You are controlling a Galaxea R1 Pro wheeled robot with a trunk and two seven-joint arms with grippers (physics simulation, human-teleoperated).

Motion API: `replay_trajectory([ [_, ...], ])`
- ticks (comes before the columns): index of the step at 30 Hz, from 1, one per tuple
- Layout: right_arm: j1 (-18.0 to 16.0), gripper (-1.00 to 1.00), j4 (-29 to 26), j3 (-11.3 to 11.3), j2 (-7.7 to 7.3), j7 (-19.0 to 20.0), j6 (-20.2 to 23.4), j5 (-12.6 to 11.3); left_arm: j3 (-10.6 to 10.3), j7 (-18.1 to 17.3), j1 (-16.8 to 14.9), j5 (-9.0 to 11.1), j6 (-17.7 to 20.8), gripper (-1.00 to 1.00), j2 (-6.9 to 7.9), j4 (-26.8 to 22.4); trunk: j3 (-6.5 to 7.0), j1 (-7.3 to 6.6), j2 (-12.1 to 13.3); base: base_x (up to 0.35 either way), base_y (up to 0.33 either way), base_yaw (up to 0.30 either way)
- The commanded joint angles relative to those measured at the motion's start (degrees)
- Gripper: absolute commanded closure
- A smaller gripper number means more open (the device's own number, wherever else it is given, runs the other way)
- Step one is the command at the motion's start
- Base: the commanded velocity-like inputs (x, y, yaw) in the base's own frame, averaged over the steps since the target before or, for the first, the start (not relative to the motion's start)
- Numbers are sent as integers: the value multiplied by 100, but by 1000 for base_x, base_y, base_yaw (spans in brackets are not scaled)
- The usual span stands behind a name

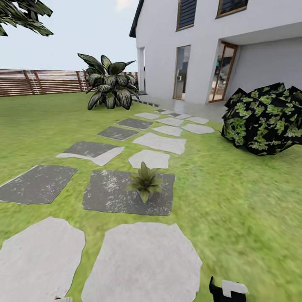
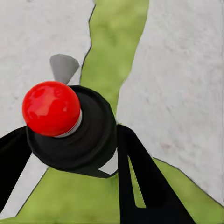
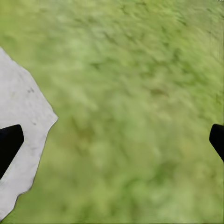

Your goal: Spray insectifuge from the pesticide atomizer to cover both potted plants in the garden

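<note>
One potted plant [image 1: 145,182], a small rosette of pointed olive-green leaves, sits on a dark stepping stone [image 1: 105,193] ahead of me in the garden. In the left wrist view my left gripper [image 2: 70,137] is shut on the pesticide atomizer [image 2: 81,140]. I see it end-on: a dark round body with a white band and a red knob [image 2: 50,108]. It hangs over a strip of grass between two pale stones. My right gripper [image 3: 112,140] is open over the lawn, its black fingertips [image 3: 9,142] far apart, and it also shows at the bottom of the head view [image 1: 228,289].
Pale stepping stones [image 1: 142,260] lie just in front of me, and more lead toward the white house [image 1: 201,50]. A big dark-leaved shrub [image 1: 110,86] stands at the back by the brown fence [image 1: 37,82]. A dark leafy bush [image 1: 264,119] stands at the right.
</note>
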Motion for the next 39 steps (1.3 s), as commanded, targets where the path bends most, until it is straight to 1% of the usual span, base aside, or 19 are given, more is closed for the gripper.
replay_trajectory([
  [1, -4, -100, 5, -48, 8, -22, -14, 59, 50, -30, -4, -40, -18, 100, -1, 4, -5, 2, -2, 334, 70, 0],
  [16, -4, -100, 5, -50, 20, -22, -14, 49, 47, -30, -4, -42, -18, 100, -4, 4, -5, 2, -2, 334, 71, -2],
  [29, -4, -100, 5, -50, 20, -22, -14, 49, 50, -30, -4, -43, -18, 100, -2, 4, 5, 2, -2, 334, 74, -221],
  [34, -4, -100, 8, -48, 20, -19, -14, 54, 48, -30, -4, -39, -18, 100, -3, 4, 8, 2, -2, 303, 160, -33],
  [39, -4, -100, 7, -46, 1, -5, -8, 76, 49, -32, -4, -45, -18, 100, -3, 0, 8, 2, -2, 256, 41, -2],
])
